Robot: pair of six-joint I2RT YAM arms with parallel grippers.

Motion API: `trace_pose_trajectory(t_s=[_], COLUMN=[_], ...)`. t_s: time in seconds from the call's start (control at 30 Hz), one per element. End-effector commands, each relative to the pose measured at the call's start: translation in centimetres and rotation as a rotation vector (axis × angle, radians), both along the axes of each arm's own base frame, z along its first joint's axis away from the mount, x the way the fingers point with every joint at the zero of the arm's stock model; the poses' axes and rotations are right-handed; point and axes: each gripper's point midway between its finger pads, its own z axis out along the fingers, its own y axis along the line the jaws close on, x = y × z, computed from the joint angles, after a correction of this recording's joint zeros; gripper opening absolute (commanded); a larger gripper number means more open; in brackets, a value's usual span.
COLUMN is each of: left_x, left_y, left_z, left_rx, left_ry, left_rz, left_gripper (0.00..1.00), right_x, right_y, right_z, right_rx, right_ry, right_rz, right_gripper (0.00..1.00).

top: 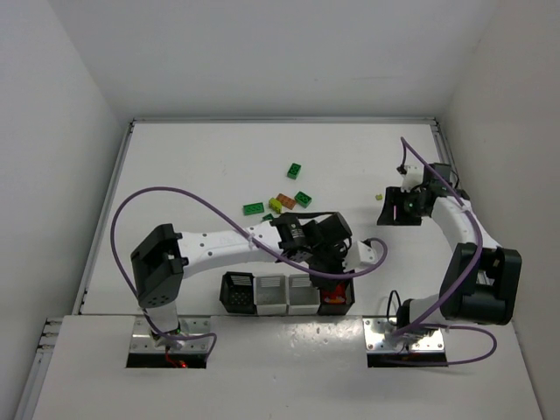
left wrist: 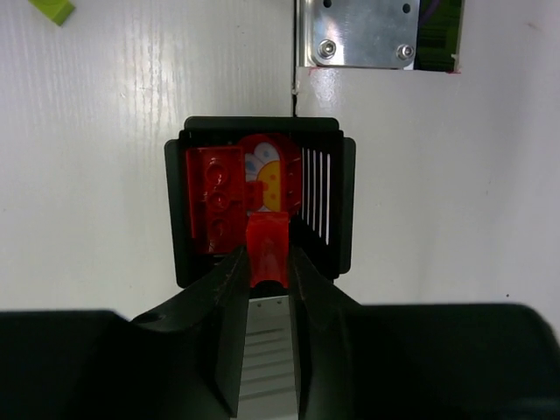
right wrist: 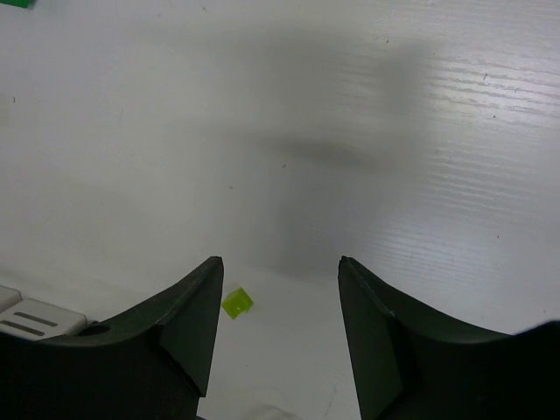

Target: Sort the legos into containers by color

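Note:
My left gripper (left wrist: 265,255) is shut on a small red lego (left wrist: 267,248) and holds it over the near edge of the right-hand black container (left wrist: 337,201). That container holds a red brick (left wrist: 217,198) and a round red piece (left wrist: 268,171). In the top view the left gripper (top: 337,264) hangs over the right-most of the four containers (top: 289,294). My right gripper (right wrist: 280,265) is open and empty above the table, with a tiny yellow-green lego (right wrist: 237,303) just inside its left finger. It shows in the top view (top: 379,197) next to the right gripper (top: 389,208).
Dark green legos (top: 295,171), a yellow-green one (top: 275,206) and an orange-brown one (top: 286,200) lie in a loose group mid-table. In the left wrist view the tiny yellow-green lego (left wrist: 54,9) lies left of the black container. A metal base plate (left wrist: 363,33) sits beyond it.

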Motion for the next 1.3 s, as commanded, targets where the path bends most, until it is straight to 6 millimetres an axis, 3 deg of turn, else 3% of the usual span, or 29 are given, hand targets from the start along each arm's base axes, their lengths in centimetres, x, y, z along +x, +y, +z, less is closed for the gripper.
trace_pose_trajectory(t_s=[0.0,0.1,0.3,0.37,0.43,0.47,0.57,0.63,0.73,0.87,0.97,1.27], left_x=[0.5,0.7,4.5,5.7,8.3,10.0,15.2,17.5,21.7,24.9,25.3,25.6], left_y=[-1.3,-1.2,-0.4,-0.1,0.8,1.0,3.7,5.3,9.0,11.9,11.9,9.5], left_z=[1.8,2.2,4.4,5.1,6.3,8.0,8.9,8.4,4.4,0.5,-1.5,-3.2], left_rx=[-0.048,-0.057,-0.093,-0.109,-0.136,-0.184,-0.22,-0.201,-0.081,-0.003,0.016,0.018], left_ry=[-0.034,-0.046,-0.086,-0.095,-0.099,-0.141,-0.198,-0.224,-0.222,-0.151,-0.095,-0.044], left_rz=[0.016,0.021,0.116,0.144,0.22,0.275,0.451,0.521,0.668,0.766,0.756,0.718], left_gripper=[0.29,0.37,0.53,0.54,0.56,0.56,0.66,0.67,0.59,0.47,0.4,0.39], right_x=[1.0,1.0,1.0,1.0,1.0,1.0,1.0,1.0,1.1,1.0,1.0,0.9], right_y=[0.0,-0.1,0.0,0.0,0.0,0.0,0.0,0.2,0.1,0.3,0.5,0.5], right_z=[1.0,1.0,1.1,0.8,0.8,0.8,0.6,0.6,0.4,-0.1,-0.3,-0.6], right_rx=[0.022,0.029,0.037,0.039,0.039,0.039,0.041,0.049,0.05,0.059,0.069,0.071], right_ry=[-0.049,-0.051,-0.052,-0.043,-0.043,-0.043,-0.034,-0.036,-0.034,-0.018,-0.011,-0.002], right_rz=[-0.01,-0.015,-0.011,-0.011,-0.011,-0.011,-0.011,-0.007,-0.007,0.004,0.008,0.008], right_gripper=[0.56,0.56,0.56,0.56,0.56,0.56,0.56,0.56,0.56,0.56,0.56,0.56])
